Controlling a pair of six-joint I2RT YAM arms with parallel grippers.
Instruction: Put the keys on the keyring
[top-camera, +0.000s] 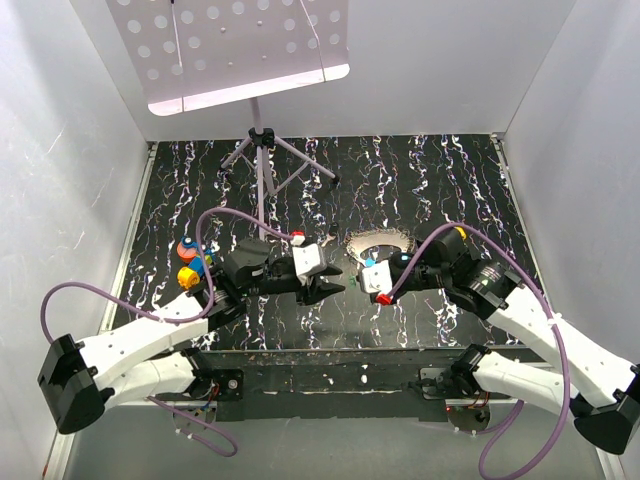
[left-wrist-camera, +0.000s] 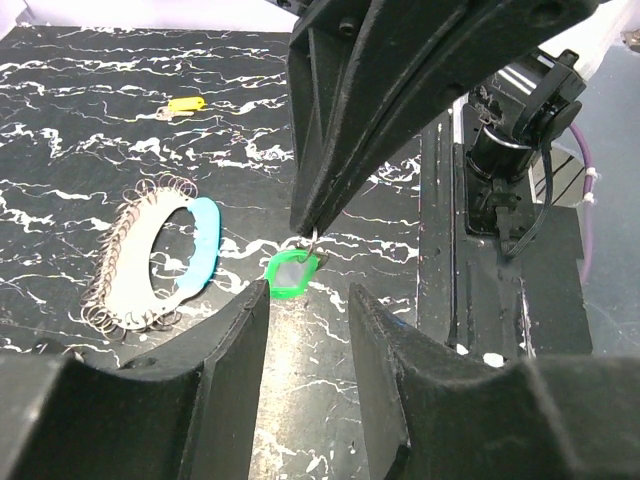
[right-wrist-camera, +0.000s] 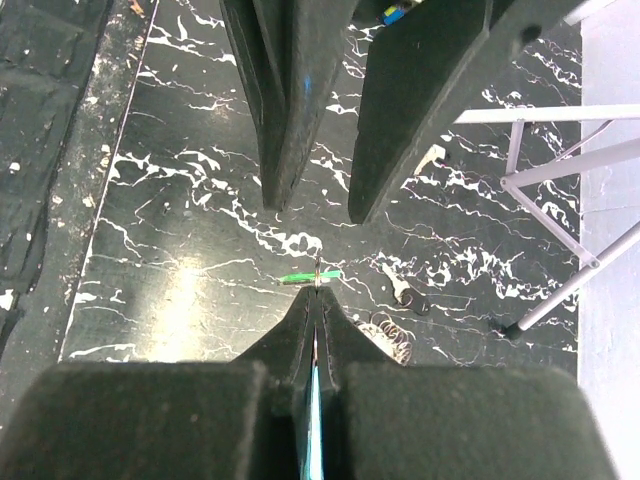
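- Pinching the small metal loop at the top of the green key (left-wrist-camera: 290, 273), the right gripper (left-wrist-camera: 304, 230) is holding its jaws pressed fully together. The plastic head is sticking out past the tips, and it is well clear of the tabletop (left-wrist-camera: 90, 70).
- Facing it tip to tip, the left gripper (right-wrist-camera: 315, 212) is standing with its jaws partly open and gripping nothing. The key is sitting just beyond the gap between them.
- Lying flat on the marbled surface, the keyring (left-wrist-camera: 150, 262) is resting below the key and apart from it, with its light-blue strip (left-wrist-camera: 200, 255) turned toward the key. Small wire rings (left-wrist-camera: 110, 250) are crowding its far rim, and neither gripper is touching it.
- Judging from this, the step in hand is bringing key and ring together, and the free left gripper is looking like the one to take hold of the green head.
- Doing that well is probably calling for a bite on the green head, which is offering more to hold than the thin metal loop.
- Gripping so little metal, the right side is risking a twist or a drop at any bump, so a slow, straight approach is looking wise.
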